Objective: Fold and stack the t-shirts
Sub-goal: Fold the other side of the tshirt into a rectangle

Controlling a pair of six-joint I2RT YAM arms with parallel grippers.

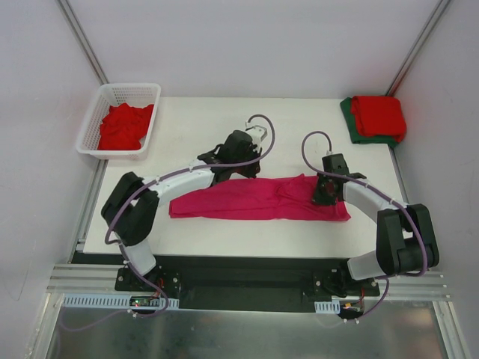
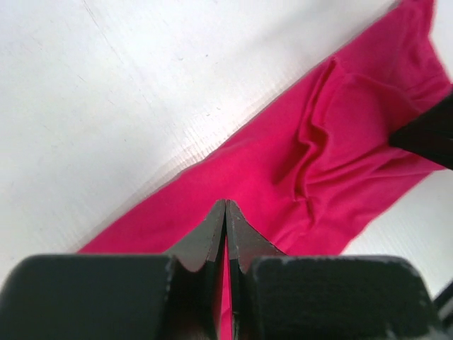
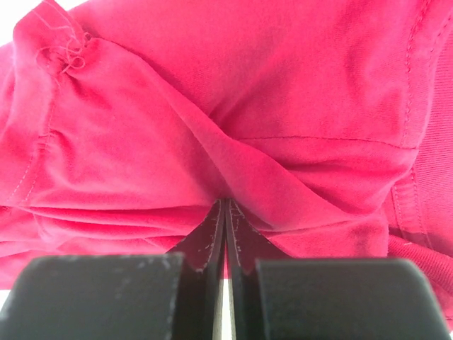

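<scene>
The magenta-pink t-shirt (image 1: 258, 199) lies across the middle of the table, folded into a long narrow strip. My left gripper (image 1: 251, 168) is shut and sits over the strip's far edge near its middle. In the left wrist view its gripper (image 2: 225, 207) shows tips pressed together over flat cloth (image 2: 283, 163), with no fold caught. My right gripper (image 1: 323, 196) is shut on the shirt's right part. In the right wrist view the cloth folds (image 3: 233, 142) run into the closed tips of that gripper (image 3: 225, 204).
A white lattice basket (image 1: 153, 93) at the far left holds crumpled red shirts (image 1: 123, 126). At the far right corner a folded red shirt (image 1: 379, 114) lies on a dark green one (image 1: 350, 120). The right arm (image 2: 428, 134) shows at the left wrist view's edge.
</scene>
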